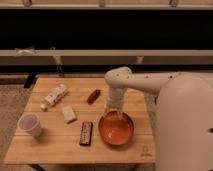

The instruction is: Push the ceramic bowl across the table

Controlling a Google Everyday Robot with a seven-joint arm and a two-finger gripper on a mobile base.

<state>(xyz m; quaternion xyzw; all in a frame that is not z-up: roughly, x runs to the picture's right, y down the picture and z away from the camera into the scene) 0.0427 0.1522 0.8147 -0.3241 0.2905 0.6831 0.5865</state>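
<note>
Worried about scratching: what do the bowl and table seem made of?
The bowl looks like glazed ceramic: glossy orange-red sheen. The table looks like light wood: plank lines, matte. The gripper hangs at the bowl's far rim.

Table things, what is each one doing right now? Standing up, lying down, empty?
ceramic bowl, upright, open side up, empty, right of the middle of the table.
pincer, low at the bowl's far rim.
paper cup, upright, open end up.
white tube, lying on its side.
white packet, lying flat.
dark bar, lying flat.
red-brown piece, lying flat.
</note>
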